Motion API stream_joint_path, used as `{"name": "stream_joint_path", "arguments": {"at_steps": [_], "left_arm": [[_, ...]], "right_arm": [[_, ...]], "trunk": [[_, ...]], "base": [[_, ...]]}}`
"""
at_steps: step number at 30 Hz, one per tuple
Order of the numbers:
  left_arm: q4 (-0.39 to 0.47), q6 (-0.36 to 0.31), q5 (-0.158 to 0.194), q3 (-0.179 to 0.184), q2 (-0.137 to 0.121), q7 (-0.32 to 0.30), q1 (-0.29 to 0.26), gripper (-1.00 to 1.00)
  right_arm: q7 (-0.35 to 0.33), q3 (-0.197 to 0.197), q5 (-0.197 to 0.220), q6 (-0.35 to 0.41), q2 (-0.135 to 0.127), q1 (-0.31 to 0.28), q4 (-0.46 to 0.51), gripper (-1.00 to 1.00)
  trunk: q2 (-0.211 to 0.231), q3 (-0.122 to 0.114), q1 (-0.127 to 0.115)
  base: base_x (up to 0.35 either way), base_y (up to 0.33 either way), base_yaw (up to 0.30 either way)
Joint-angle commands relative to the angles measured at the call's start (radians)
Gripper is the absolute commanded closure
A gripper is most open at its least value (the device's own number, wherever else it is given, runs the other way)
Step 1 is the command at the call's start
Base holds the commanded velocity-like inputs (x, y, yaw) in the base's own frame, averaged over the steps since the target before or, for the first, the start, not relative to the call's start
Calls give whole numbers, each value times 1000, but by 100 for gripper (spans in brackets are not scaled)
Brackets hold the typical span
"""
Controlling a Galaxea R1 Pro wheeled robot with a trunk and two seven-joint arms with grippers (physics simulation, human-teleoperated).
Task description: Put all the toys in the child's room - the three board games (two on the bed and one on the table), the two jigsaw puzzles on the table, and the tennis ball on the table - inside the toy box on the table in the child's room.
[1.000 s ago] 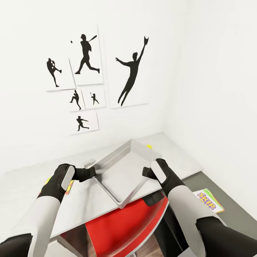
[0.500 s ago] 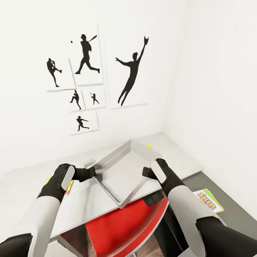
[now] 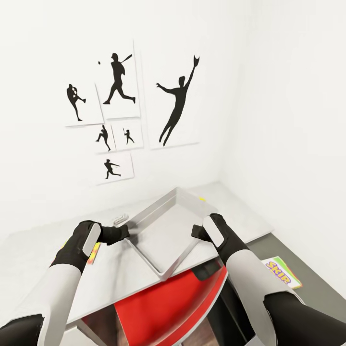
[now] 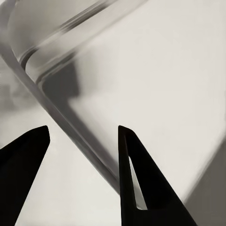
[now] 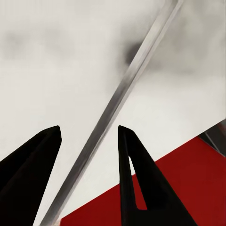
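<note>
Now both grippers hold the toy box (image 3: 166,230) above the table (image 3: 120,269): the left gripper (image 4: 84,155) and the right gripper (image 5: 89,157) are each gripping a wall. They are carrying it along.

**Toy box between my two arms, at the counter's front edge**

I see the toy box (image 3: 166,230) held above the counter (image 3: 38,254), one corner overhanging the chair (image 3: 158,307) below. A board game (image 3: 282,273) lies on the grey bed (image 3: 312,283) to my right. Wall pictures (image 3: 132,110) hang behind.
</note>
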State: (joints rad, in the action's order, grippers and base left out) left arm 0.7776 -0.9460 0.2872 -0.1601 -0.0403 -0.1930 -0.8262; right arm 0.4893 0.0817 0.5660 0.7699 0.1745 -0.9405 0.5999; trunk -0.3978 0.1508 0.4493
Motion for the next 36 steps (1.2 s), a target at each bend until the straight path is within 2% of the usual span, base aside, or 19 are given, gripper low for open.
{"name": "stream_joint_path", "arguments": {"at_steps": [1,9,17,36], "left_arm": [[0,-2,-36,-2,0,-8,-1,100],[0,-2,-36,-2,0,-8,-1,100],[0,-2,-36,-2,0,-8,-1,100],[0,-2,-36,-1,-1,-9,-1,100]], "right_arm": [[8,3,42,-9,0,-1,1,100],[7,3,42,-10,0,0,1,100],[7,3,41,-9,0,0,1,100],[8,3,43,-9,0,0,1,100]], "trunk": [[-2,0,1],[-2,-9,1],[-2,-10,1],[-2,-10,1]], "base": [[0,0,0],[0,118,0],[-18,171,0],[-82,71,-45]]}}
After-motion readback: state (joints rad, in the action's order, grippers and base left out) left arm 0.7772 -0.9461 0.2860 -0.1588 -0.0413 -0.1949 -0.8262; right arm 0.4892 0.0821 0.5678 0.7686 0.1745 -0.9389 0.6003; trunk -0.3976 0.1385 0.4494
